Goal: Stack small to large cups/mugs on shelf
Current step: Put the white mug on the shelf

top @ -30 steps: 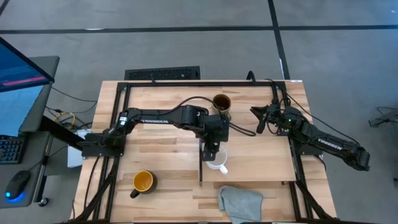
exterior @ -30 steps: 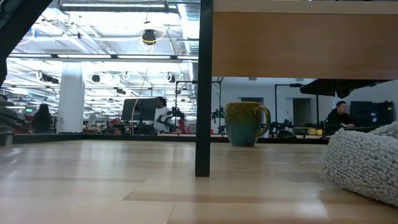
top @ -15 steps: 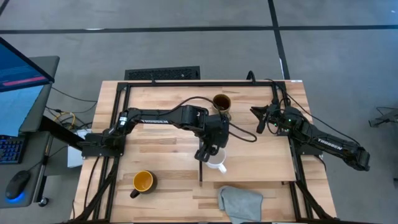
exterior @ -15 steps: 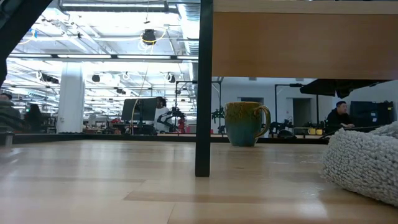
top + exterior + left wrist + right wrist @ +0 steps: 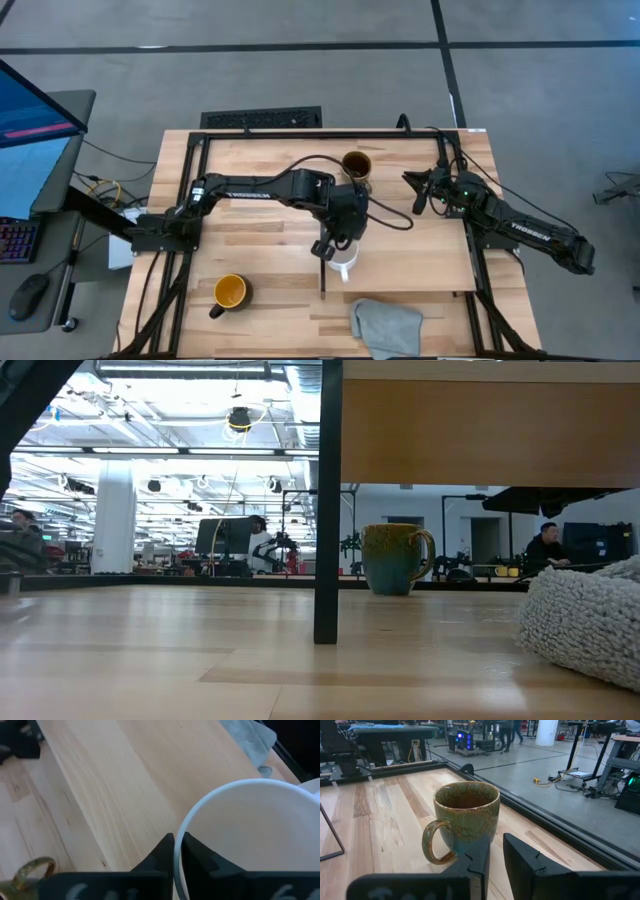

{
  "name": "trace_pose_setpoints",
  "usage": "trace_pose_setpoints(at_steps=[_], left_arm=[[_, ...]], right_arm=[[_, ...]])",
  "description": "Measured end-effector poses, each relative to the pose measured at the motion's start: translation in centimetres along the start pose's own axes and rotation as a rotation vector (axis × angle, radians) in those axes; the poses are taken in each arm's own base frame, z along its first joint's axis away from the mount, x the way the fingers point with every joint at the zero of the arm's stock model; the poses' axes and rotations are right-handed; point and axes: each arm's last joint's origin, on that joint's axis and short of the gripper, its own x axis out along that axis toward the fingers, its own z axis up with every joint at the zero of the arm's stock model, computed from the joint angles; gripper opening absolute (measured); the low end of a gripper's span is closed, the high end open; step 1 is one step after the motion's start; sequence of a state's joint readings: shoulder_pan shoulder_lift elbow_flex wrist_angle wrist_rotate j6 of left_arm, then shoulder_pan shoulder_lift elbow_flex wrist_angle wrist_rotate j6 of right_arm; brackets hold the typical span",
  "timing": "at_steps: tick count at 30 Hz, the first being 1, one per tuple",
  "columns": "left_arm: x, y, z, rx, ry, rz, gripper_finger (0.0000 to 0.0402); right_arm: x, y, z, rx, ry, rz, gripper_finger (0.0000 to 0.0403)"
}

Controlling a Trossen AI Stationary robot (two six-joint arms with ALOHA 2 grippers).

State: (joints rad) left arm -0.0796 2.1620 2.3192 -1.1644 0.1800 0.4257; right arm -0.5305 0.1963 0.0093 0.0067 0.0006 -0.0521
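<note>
White mug (image 5: 343,264) in left tool (image 5: 325,248)

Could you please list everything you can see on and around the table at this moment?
white mug: one, white, on the shelf near its dark-strip edge, its rim between the left gripper's fingers.
black mug: one, black with yellow-orange inside, on the table's near left part.
olive-brown mug: one, olive-brown with dark inside, at the table's far edge, off the shelf.
shelf: one, light wood, raised over the table's right half.
grey cloth: one, grey, crumpled at the near edge.
keyboard: one, black, beyond the far edge.
left gripper: one, dark, closed on the white mug's rim.
right gripper: one, dark, near the far right edge, facing the olive-brown mug, holding nothing.
</note>
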Motion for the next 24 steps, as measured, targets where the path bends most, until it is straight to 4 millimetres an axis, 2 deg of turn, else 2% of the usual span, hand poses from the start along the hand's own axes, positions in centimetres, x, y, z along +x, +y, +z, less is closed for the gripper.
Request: trace_pose_setpoints(at_steps=[24], left_arm=[[-0.34,0.48,-0.02,0.225,0.014,0.064,0.0003]], right_arm=[[0.00,0.00,0.00,0.000,0.000,0.000,0.0076]])
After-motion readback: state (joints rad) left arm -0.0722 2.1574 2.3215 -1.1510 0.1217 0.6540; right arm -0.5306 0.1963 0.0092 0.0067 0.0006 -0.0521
